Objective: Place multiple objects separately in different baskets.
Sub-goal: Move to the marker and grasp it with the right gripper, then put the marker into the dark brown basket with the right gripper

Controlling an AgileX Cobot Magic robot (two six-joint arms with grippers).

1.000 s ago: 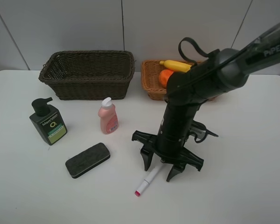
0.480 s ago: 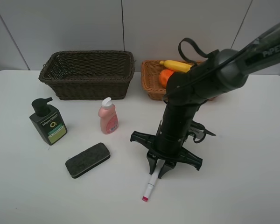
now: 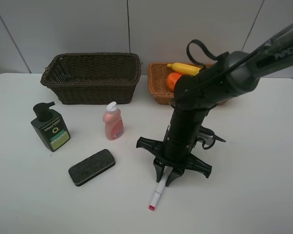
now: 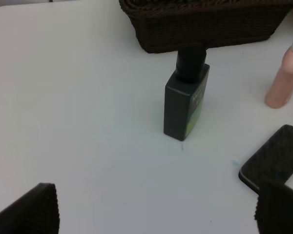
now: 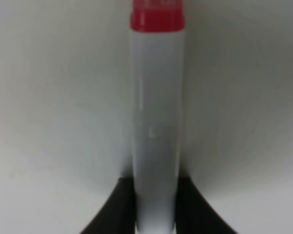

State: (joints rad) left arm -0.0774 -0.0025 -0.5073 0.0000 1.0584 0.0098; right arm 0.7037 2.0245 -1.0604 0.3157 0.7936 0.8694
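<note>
- Since its jaws snapped together within the last second, the right gripper (image 3: 165,176) now clenches the white pink-tipped marker (image 3: 157,193), which has turned slightly, its pink tip still pointing toward the near edge.
- The marker lies flat on the table (image 3: 244,195), near the middle and to the right of the black felt eraser (image 3: 92,166). The wrist view shows its barrel pinched between both fingers.
- The grasp looks done. What remains is probably the lift and the carry to the light basket that holds the banana (image 3: 184,68) and orange (image 3: 174,79).
- The left gripper (image 4: 158,212) gapes wide and empty, near the dark green pump bottle (image 4: 185,105).
</note>
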